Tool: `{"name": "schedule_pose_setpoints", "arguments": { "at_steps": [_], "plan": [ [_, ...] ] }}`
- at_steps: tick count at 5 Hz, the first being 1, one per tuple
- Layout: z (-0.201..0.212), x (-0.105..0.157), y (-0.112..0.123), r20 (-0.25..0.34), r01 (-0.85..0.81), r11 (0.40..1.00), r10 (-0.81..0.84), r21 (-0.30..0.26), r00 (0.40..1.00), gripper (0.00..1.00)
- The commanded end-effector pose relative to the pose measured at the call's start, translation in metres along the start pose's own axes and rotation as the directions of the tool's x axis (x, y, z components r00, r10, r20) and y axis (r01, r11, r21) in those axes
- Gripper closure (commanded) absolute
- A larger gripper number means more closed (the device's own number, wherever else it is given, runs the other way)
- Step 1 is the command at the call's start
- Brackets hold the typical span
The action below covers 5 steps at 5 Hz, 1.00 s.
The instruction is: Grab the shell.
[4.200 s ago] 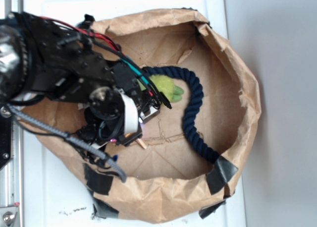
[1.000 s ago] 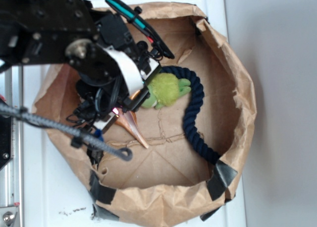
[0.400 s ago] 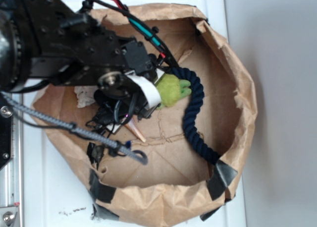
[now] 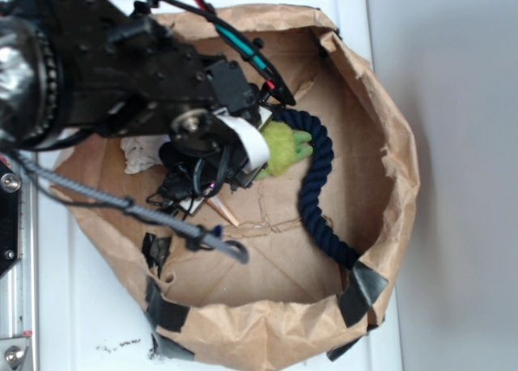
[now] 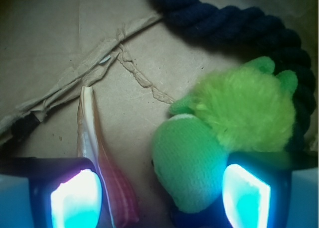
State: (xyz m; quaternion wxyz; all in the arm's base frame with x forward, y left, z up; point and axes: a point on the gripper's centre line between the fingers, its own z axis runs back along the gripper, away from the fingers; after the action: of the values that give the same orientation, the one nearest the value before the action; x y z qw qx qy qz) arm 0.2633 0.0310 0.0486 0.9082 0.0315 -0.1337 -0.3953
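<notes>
The gripper (image 5: 159,198) hangs low over the floor of the paper bag (image 4: 396,136), its two lit fingers (image 5: 75,198) spread wide apart with nothing clamped between them. The shell (image 5: 97,173) lies on the bag floor just inside the left finger, its thin point (image 4: 228,216) aimed away from the gripper. The green plush toy (image 5: 224,138) fills most of the gap, reaching the right finger. Behind the toy curves a dark blue rope (image 4: 316,185). From outside, the black arm (image 4: 121,71) reaches in from the left, angled down, with a white paper wad (image 4: 144,153) showing beneath it.
</notes>
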Motion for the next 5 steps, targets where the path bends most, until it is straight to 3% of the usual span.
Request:
{"name": "schedule_pose_setpoints", "arguments": {
  "at_steps": [1, 3, 5],
  "plan": [
    [0.04, 0.0, 0.007, 0.054, 0.024, 1.0, -0.023, -0.008, 0.998, 0.0],
    [0.052, -0.005, 0.011, 0.08, 0.039, 0.999, -0.037, -0.034, 0.996, 0.0],
    [0.025, 0.002, 0.005, 0.036, 0.074, 0.997, -0.074, -0.003, 0.997, 0.0]
  ]
}}
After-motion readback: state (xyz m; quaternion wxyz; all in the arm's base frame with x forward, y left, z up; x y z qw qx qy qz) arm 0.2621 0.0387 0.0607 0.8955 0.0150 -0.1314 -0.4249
